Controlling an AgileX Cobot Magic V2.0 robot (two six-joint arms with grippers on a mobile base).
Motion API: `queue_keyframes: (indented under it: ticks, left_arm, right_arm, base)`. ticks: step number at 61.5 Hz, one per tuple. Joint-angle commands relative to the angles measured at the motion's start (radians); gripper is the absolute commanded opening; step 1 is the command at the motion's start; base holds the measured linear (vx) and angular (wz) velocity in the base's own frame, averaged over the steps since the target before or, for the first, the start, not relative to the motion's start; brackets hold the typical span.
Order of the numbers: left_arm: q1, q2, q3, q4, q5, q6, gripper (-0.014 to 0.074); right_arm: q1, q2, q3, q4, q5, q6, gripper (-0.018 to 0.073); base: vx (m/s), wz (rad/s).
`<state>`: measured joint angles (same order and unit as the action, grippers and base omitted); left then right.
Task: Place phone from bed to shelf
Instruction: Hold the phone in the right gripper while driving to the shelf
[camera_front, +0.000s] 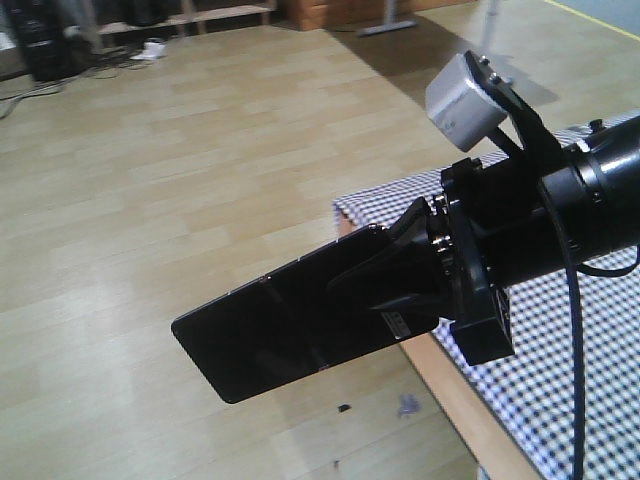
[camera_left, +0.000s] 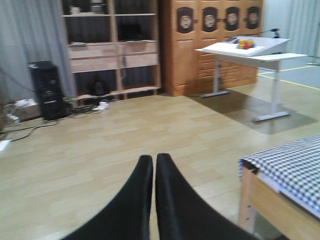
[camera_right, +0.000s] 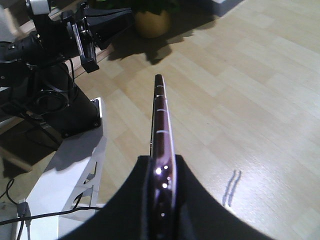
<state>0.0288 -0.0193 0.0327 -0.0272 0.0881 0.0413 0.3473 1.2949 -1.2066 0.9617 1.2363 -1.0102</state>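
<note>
phone (camera_front: 300, 320): thin glossy black slab, off the bed and in the air over the floor (camera_front: 200, 180); long side slanted, the free end lower and out past the bed's corner; the right wrist view shows it edge-on (camera_right: 160, 115), a pinkish rim catching light; a small white sticker sits by the held end
right gripper (camera_front: 375, 280): black fingers closed narrow on one end of the phone, one on each flat face; in its own wrist view (camera_right: 162, 165) the slab stands between the two pads and reaches forward beyond them
left gripper (camera_left: 154, 160): fingers pressed together with only a thin line between, nothing in them; held over bare floor; also seen from the right wrist (camera_right: 122, 20), well apart from the phone
bed (camera_front: 560, 330): black-and-white check cover over a pale wooden frame; its corner lies just behind the right gripper; the same corner shows at the lower right of the left wrist view (camera_left: 290, 165)
shelf (camera_left: 115, 50): light wood, open compartments, against the far wall, well apart from the bed
beside the shelf: a brown cabinet (camera_left: 210, 45); a white desk (camera_left: 250, 50) in front of it
</note>
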Motion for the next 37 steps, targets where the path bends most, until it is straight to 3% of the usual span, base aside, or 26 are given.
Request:
queue_keyframes:
  ticks: [1,37]
  left_arm:
    - [-0.004,-0.007,-0.025,-0.01,-0.072,-0.009,0.0001]
    - [-0.004,-0.007,-0.025,-0.01,-0.072,-0.009,0.0001]
  right_arm:
    - [-0.002,-0.034,-0.024,0.082,0.049,-0.003,-0.0002]
    - [-0.002,-0.034,-0.024,0.082,0.049,-0.003,-0.0002]
  base:
    - [-0.15,0.6]
    - [-0.11,0.44]
